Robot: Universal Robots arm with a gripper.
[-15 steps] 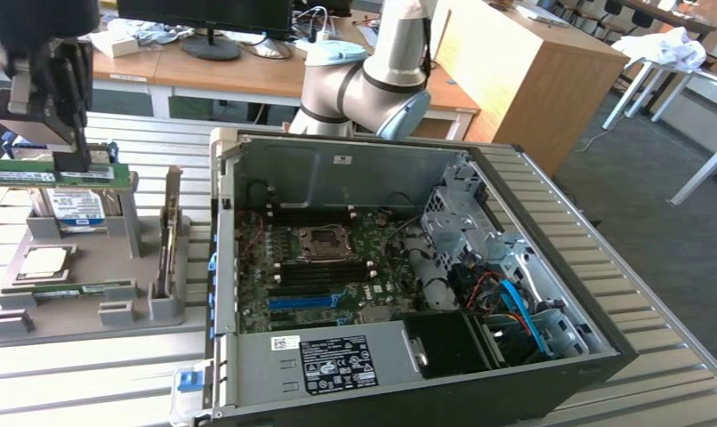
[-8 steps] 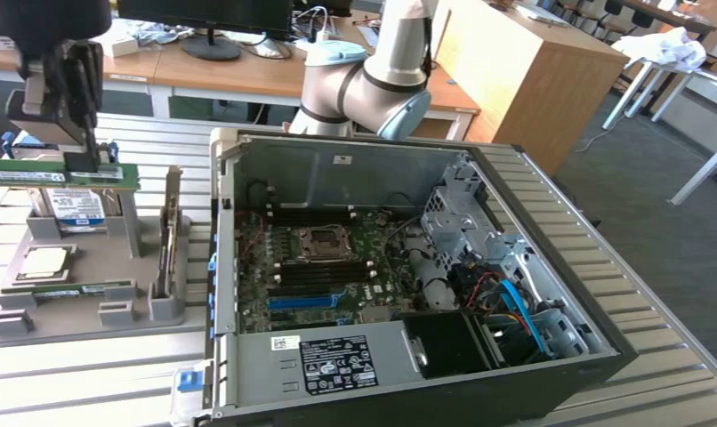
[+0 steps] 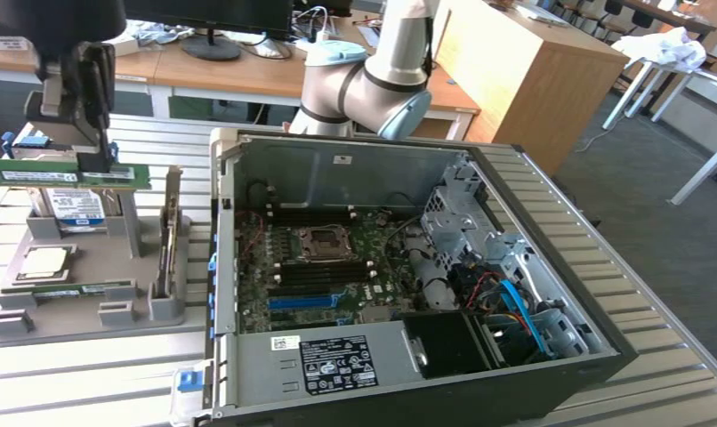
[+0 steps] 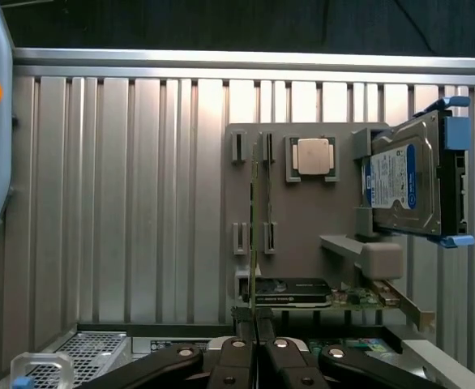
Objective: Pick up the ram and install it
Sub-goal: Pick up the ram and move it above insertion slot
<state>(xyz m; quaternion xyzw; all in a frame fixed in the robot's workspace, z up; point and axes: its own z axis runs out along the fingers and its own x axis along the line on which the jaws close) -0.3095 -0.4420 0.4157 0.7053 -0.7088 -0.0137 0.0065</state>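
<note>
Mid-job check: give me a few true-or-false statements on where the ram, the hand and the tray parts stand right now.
1. The hand is shut on the ram, which it holds level. True.
2. The held ram is seated in a motherboard slot. False: it hangs in the air above the grey parts tray, to the exterior view's left of the open computer case.
3. A second ram stick lies on the tray. True.
4. The hard drive is mounted inside the case. False: it stands on the tray, outside the case.
</note>
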